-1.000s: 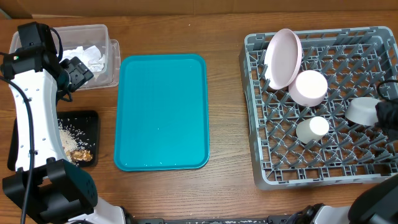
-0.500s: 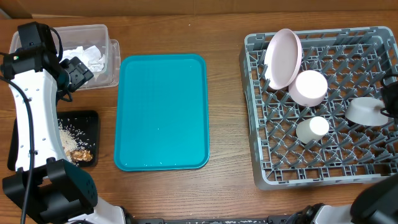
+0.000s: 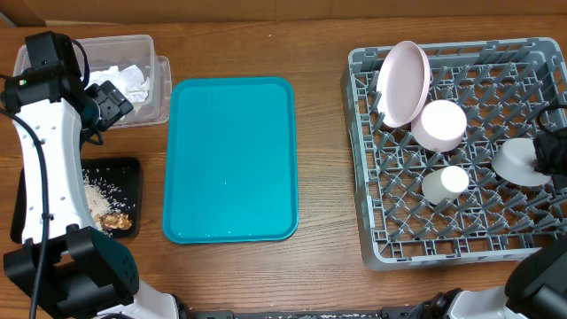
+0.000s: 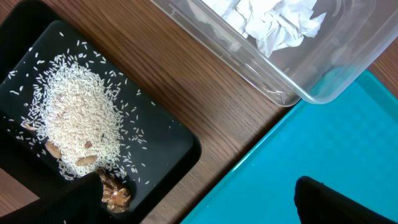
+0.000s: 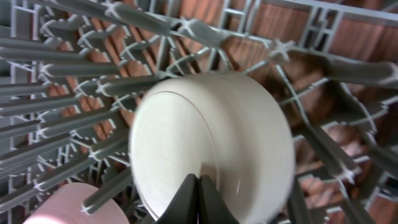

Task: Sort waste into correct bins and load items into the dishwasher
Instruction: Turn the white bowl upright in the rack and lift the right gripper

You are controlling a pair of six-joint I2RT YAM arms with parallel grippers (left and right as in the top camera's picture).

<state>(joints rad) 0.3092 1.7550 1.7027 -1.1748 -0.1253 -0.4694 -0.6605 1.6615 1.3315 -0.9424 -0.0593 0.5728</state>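
Nearest on the left of the bench [image 3: 323,266], a black tray [image 3: 128,173] holds a heap of rice [image 4: 78,118] with a brown scrap [image 4: 115,194] at its near edge; just beside it lies the teal tray [image 3: 230,159]; the grey rack [image 3: 390,252] fills the right side; in it a white cup [image 3: 445,183] stands toward the front, and the white bowl [image 5: 211,143] leans tilted among the tines by the right edge; the right fingers [image 5: 189,205] are clenched together, tips at the bowl's lower edge, grasping nothing that shows; farther in sit a pink cup [image 3: 440,124] and, behind it, a pink plate [image 3: 403,81] on edge; the left fingers [image 4: 329,199] hang spread wide, released, over the bench between black tray and clear bin [image 3: 161,97]; farthest, in that bin, crumpled paper [image 3: 124,78]
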